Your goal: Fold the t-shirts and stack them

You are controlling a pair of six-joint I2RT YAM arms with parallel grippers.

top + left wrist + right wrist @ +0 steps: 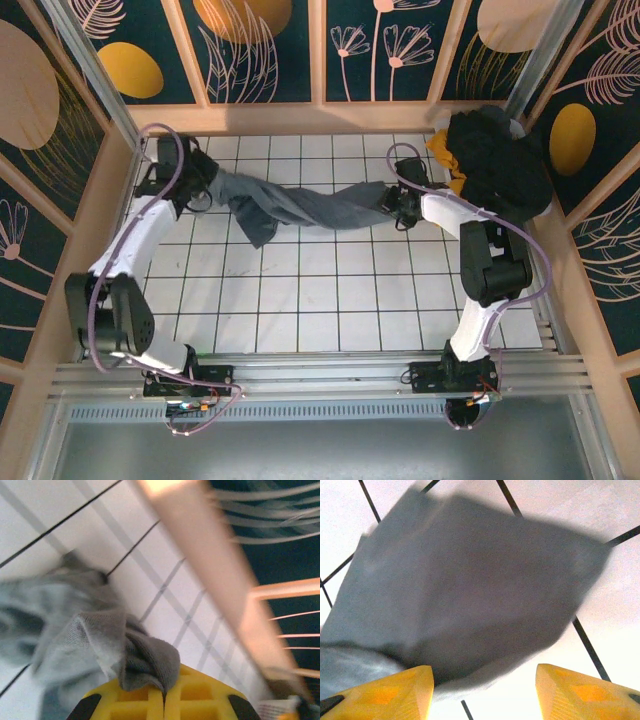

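Reaches with the left arm (125,250) from the near edge out to 10 o'clock, elbow low by the base, wrist turned inward. Clamps the left end effector (163,695) tight on a bunched fold of the grey-blue t-shirt (300,205), cloth pinched where the yellow fingers (200,697) meet. Bends the right arm (450,210) up from the near edge, elbow out at 3 o'clock, forearm angled in toward 1 o'clock. Holds the right end effector (484,672) with jaws well apart over the shirt's other end; possibly brushes the cloth with one finger, though blur hides it. Leaves the shirt strung as a twisted rope across the far tiles of the table (300,300). Heaped at 2 o'clock, just behind the right wrist: a black t-shirt (500,160) over a yellow-orange t-shirt (443,150). Close beside the left wrist, a wooden rail (210,580).
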